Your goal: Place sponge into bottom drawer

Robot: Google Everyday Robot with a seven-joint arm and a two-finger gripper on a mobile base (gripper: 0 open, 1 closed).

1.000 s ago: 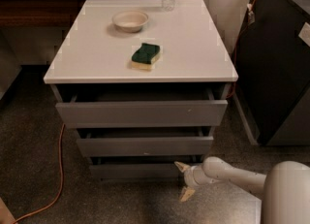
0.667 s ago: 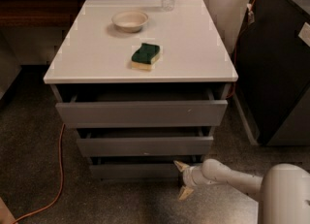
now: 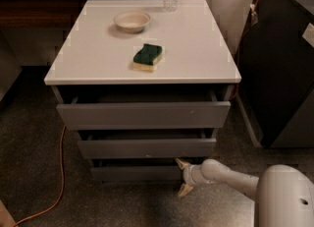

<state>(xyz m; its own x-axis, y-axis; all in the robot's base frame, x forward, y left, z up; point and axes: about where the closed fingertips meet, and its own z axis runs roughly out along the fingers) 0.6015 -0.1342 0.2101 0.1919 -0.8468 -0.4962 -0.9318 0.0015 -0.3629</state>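
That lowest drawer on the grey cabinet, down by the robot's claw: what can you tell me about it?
The bottom drawer is the lowest of three: a flat grey front with no handle, looking like painted board. It sits just above the speckled floor, set back under the middle drawer, barely pulled out if at all; its inside is not visible. The open gripper is at its right end; whether they touch is unclear.

The one camera looks steeply down from fairly near, above and in front of the cabinet (image 3: 196, 49), facing its drawer fronts, with the spread-fingered gripper (image 3: 181, 177) low by the bottom drawer (image 3: 132, 173).
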